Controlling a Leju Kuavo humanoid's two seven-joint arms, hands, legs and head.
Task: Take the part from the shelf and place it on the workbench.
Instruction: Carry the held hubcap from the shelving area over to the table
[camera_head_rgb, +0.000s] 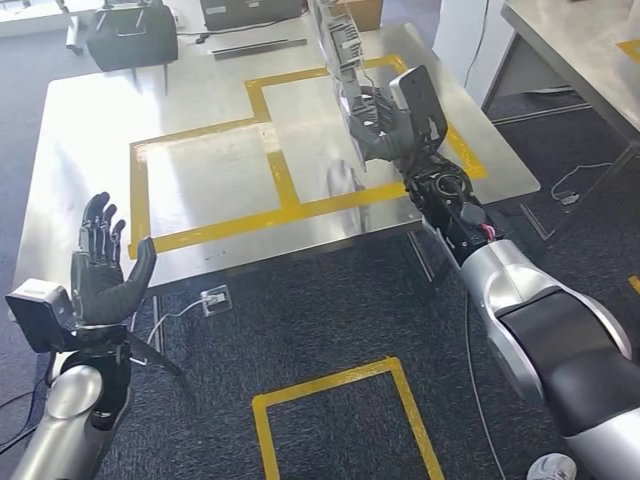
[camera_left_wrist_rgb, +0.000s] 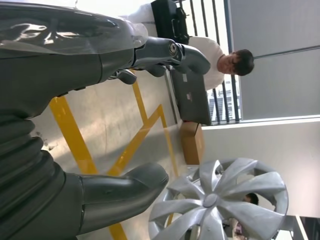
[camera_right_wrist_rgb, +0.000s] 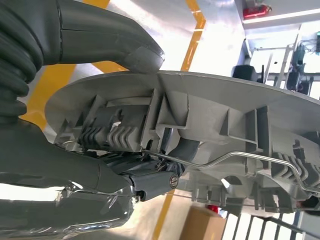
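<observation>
One part (camera_head_rgb: 337, 60) gripped in right hand (camera_head_rgb: 377, 125) fingers; left hand (camera_head_rgb: 102, 265) fingers spread, empty.

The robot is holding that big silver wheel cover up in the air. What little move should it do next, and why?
Probably lower it. The right hand grips the grey plastic wheel cover by its rim, held on edge above the shiny metal workbench with yellow tape lines, not resting on it. Easing it down and tilting it flat onto the tabletop looks like the next step. The left hand is open and holds nothing.
</observation>
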